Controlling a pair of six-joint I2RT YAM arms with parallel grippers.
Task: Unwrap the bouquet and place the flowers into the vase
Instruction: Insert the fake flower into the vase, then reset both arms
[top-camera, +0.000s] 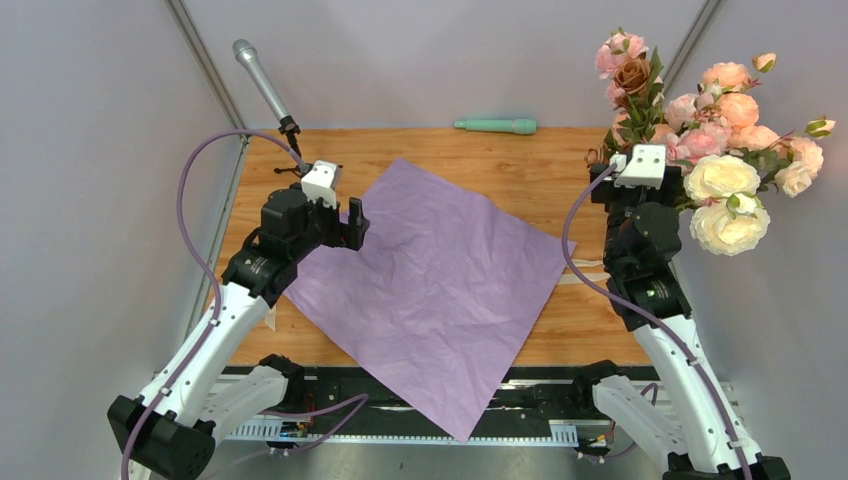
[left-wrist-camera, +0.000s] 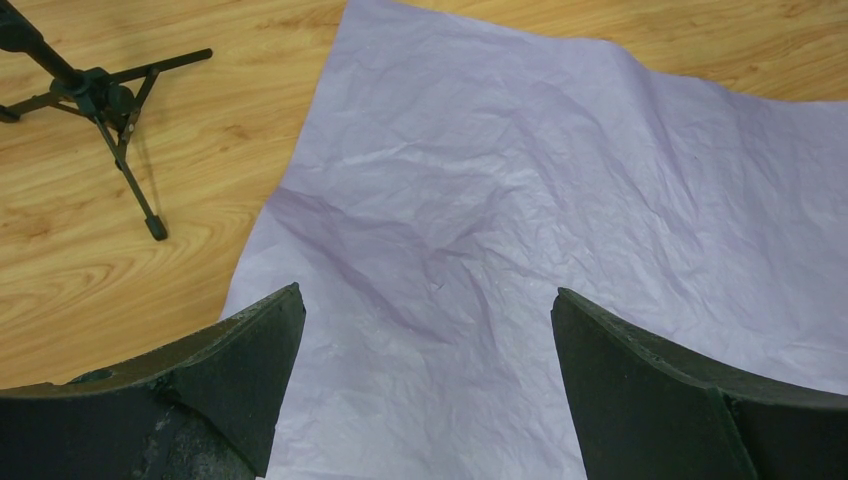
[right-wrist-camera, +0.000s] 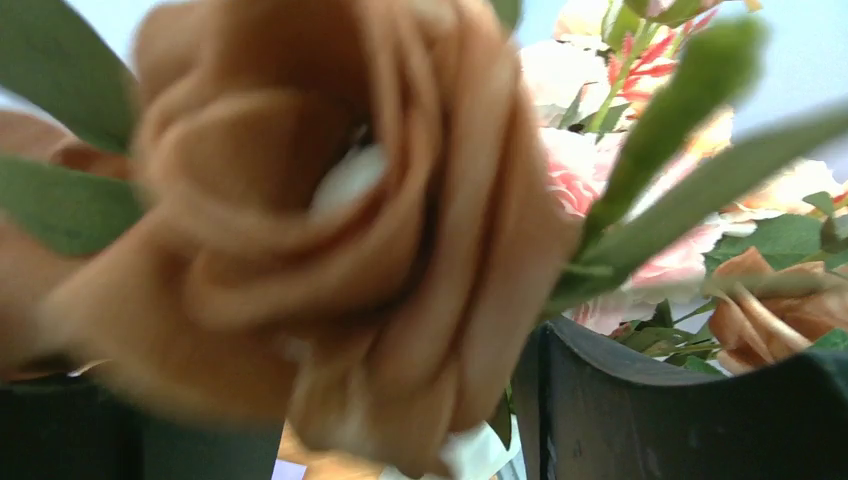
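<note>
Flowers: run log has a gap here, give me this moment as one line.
paper spread flat | left gripper open over paper | right gripper open among flowers | vase unseen

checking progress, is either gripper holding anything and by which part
Left gripper holds nothing, open over the paper. Right gripper: a brown rose sits between its fingers; grip cannot be told.

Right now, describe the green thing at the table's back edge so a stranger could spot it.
On the wooden table, look past the lilac paper sheet to the far edge. A mint-green cylinder lies on its side there, the only green tube; the microphone to its left is grey and on a stand.
</note>
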